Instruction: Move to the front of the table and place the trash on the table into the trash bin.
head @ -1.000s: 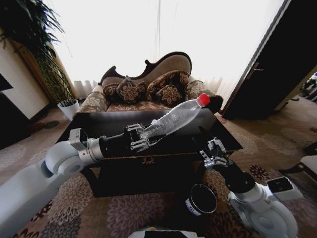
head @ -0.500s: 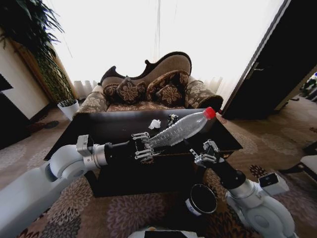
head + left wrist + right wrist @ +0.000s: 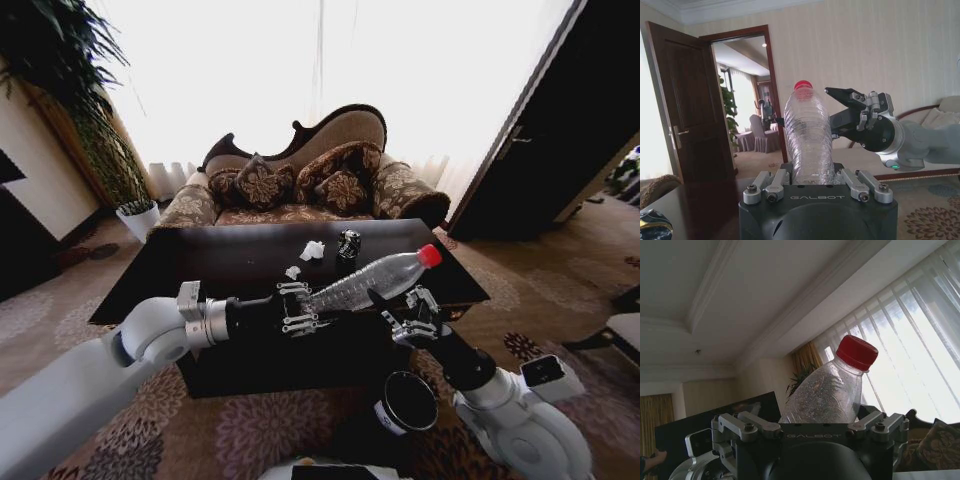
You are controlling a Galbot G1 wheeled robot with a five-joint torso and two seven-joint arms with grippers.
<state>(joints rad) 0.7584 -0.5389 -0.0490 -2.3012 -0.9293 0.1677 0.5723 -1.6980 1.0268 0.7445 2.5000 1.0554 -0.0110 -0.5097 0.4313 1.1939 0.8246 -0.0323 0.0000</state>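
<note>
My left gripper [image 3: 298, 308] is shut on the base of a clear plastic bottle [image 3: 368, 281] with a red cap, held tilted over the front edge of the black table [image 3: 220, 262]. In the left wrist view the bottle [image 3: 807, 140] stands up from the left gripper [image 3: 812, 182]. My right gripper [image 3: 402, 318] is open just under the bottle's neck, close to the bottle [image 3: 832, 390]. Two white paper wads [image 3: 312, 250] and a dark crushed can [image 3: 348, 243] lie on the table behind. The round black trash bin [image 3: 405, 403] sits on the carpet below.
A carved patterned sofa [image 3: 300, 185] stands behind the table. A white plant pot [image 3: 140, 218] is at the far left, a dark door [image 3: 560, 130] on the right, and a white bench corner [image 3: 625, 330] at the right edge. Patterned carpet surrounds the table.
My left arm has lowered the bottle and carried it to the right, uncovering the paper wads and can. The right gripper has shifted slightly left and down, closer to the bottle's neck.
</note>
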